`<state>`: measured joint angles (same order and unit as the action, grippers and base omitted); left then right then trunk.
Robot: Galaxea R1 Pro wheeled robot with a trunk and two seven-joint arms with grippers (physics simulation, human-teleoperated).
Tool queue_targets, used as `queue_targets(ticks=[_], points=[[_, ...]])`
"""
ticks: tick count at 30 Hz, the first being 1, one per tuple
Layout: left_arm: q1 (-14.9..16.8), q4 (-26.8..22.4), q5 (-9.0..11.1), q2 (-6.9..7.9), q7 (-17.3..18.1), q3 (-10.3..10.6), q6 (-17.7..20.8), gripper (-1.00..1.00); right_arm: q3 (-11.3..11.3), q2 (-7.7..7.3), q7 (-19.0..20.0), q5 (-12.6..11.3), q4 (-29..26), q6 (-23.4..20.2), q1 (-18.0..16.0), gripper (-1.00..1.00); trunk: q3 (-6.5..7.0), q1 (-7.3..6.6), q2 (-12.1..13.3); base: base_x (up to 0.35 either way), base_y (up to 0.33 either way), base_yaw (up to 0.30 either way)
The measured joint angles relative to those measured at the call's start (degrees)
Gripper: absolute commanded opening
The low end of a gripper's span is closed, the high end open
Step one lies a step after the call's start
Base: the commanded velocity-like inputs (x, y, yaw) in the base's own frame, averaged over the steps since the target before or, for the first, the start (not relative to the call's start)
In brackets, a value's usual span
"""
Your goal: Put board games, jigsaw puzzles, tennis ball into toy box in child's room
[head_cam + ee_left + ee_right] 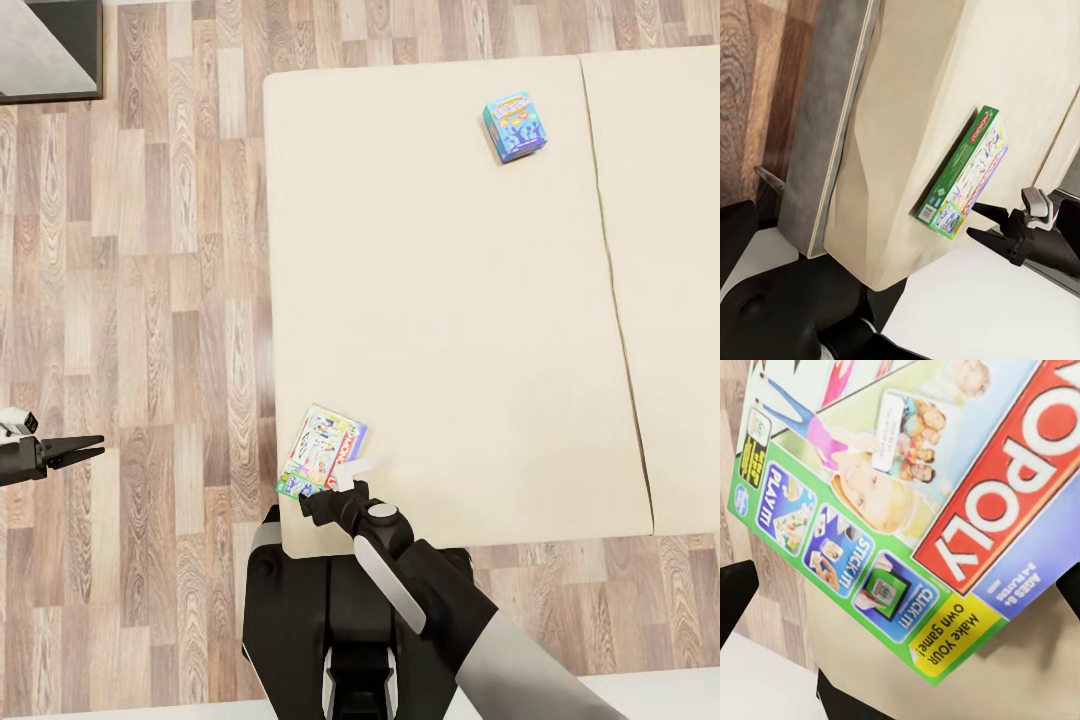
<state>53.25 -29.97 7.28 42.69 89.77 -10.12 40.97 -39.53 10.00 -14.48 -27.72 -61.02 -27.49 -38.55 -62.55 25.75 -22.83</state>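
Two board games lie on the cream bed (450, 330). The white one with multicoloured edges (322, 452) sits at the bed's near left corner, just in from the edge. The small teal-blue one (515, 127) lies far back near the mattress seam. My right gripper (318, 497) is open at the near edge of the white board game (964, 176), fingertips just short of it in the left wrist view. The right wrist view has the white board game's printed lid (907, 502) up close between the spread fingers (735, 600). Over the floor to the left, my left gripper (100, 446) hangs open, holding nothing.
Wood-plank floor (150, 300) runs along the bed's left side. A dark-framed piece of furniture (50, 50) stands at the far left corner. The bed's grey frame (825, 135) shows under the mattress. My black base (330, 620) stands against the bed's near edge.
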Motion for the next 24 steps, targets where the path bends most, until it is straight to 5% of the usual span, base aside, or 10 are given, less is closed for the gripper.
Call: queue_targets(ticks=[24], points=[[0.0, 0.0, 0.0, -0.20, 0.0, 0.0, 0.0, 1.00, 0.0, 0.00, 0.0, 0.0, 0.0, 0.0, 0.0, 1.00, 0.00, 0.00, 0.0, 0.000, 0.029, 0.000]])
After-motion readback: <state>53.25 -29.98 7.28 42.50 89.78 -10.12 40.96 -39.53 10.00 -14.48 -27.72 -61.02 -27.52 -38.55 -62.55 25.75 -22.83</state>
